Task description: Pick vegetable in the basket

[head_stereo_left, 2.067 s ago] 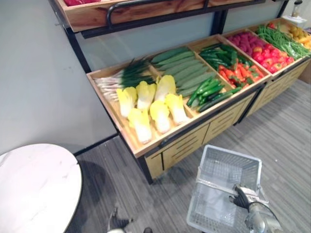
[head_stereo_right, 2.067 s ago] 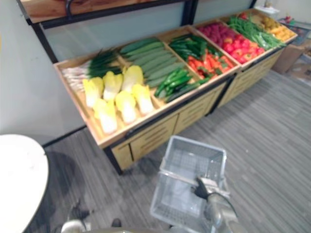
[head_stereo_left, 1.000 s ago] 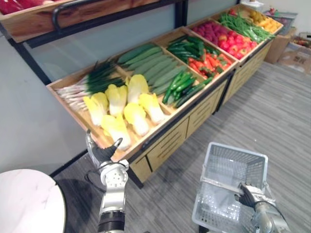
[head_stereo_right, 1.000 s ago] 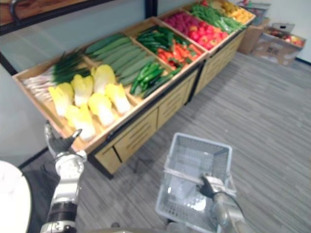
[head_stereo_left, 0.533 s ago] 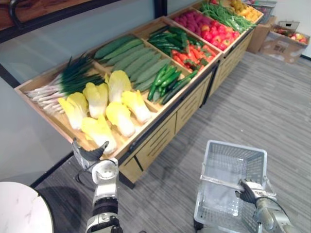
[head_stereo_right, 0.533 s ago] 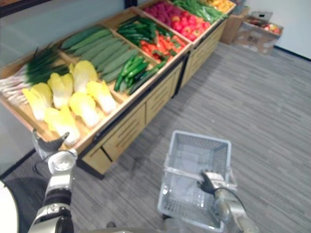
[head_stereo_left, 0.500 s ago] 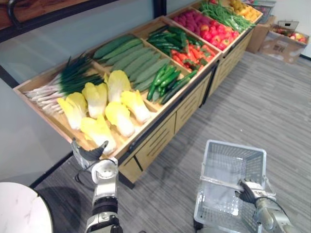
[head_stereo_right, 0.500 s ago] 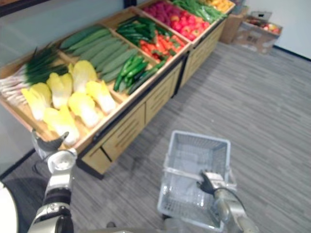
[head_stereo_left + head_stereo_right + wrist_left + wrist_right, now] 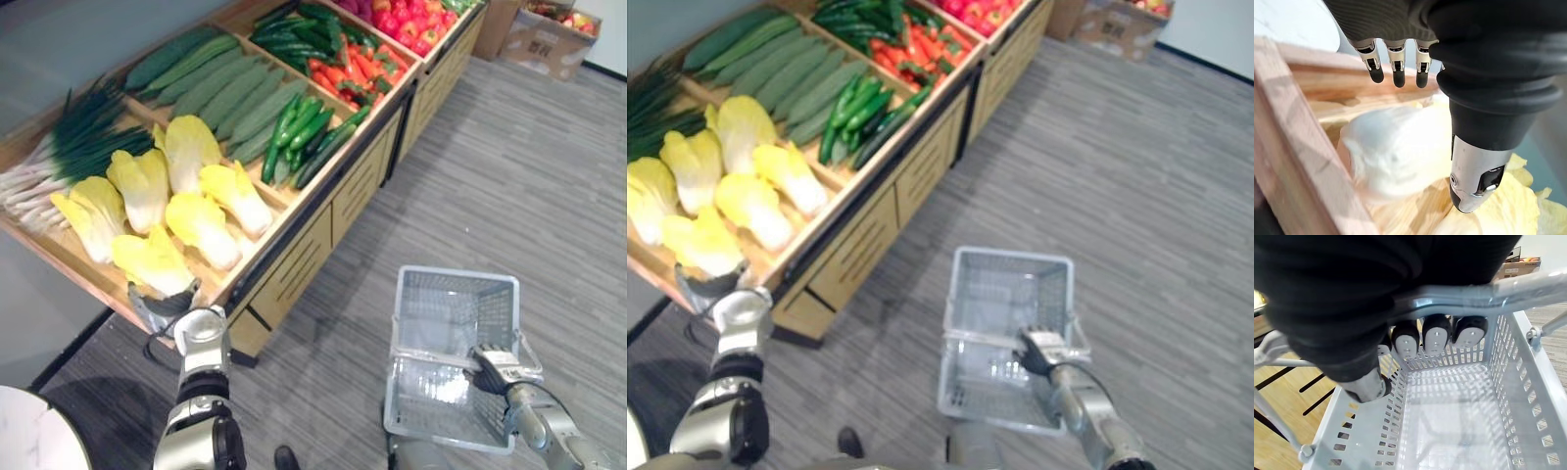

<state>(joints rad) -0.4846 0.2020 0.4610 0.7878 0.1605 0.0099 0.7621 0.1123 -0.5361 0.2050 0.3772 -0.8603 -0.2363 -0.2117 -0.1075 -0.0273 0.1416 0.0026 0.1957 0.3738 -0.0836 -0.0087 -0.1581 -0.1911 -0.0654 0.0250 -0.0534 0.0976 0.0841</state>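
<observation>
At the near corner of the counter [image 9: 299,276], the left hand [image 9: 162,305] hovers, fingers [image 9: 1397,73] straight and thumb [image 9: 1476,176] apart, just above the nearest cabbage [image 9: 152,262], which lies ungripped on it. The right hand [image 9: 493,369] is curled round the handle [image 9: 1459,296] of the basket [image 9: 453,286], which holds nothing. Reaching looks like the step in hand; next the fingers must lower and close round that cabbage.

The slanted wooden stand [image 9: 299,274] on the grey floor [image 9: 509,176] holds 6 cabbages [image 9: 204,223], leeks [image 9: 59,157], cucumbers [image 9: 220,88] and green peppers [image 9: 304,132].
</observation>
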